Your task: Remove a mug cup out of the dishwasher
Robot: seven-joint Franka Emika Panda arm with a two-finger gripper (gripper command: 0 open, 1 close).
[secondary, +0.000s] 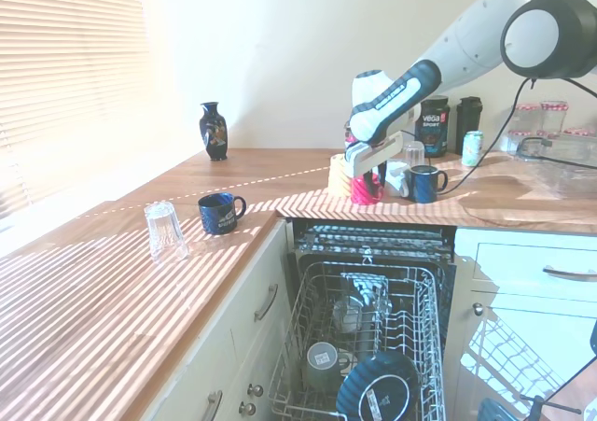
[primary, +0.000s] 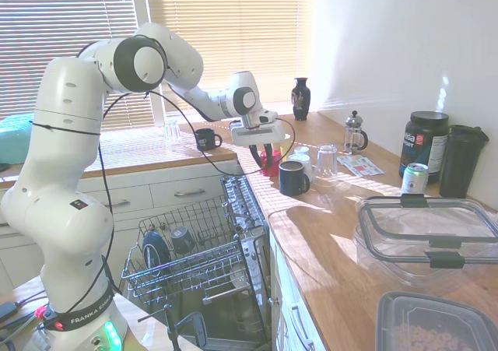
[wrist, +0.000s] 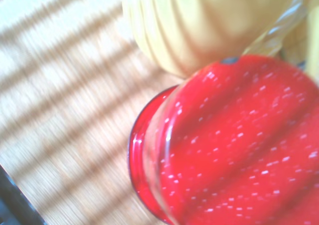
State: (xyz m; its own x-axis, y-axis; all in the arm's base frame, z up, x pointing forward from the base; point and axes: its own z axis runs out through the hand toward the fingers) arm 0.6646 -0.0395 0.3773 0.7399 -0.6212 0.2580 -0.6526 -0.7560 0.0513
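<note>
Red glossy mug cup (secondary: 365, 187) sits beside the yellow ribbed cup (secondary: 340, 175); gripper (secondary: 367, 180) grip indeterminate, so lift away vertically.

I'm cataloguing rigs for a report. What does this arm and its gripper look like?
A glossy white arm of rounded segments, with dark grey round caps at the joints and black cables looping alongside. Its base reads "FRANKA EMIKA" beside a green light. The gripper is a white block with dark fingers.

I can't tell whether the white arm's gripper (secondary: 369, 172) grips the glossy red mug (wrist: 234, 145), blurred and cut off in my wrist view.
</note>
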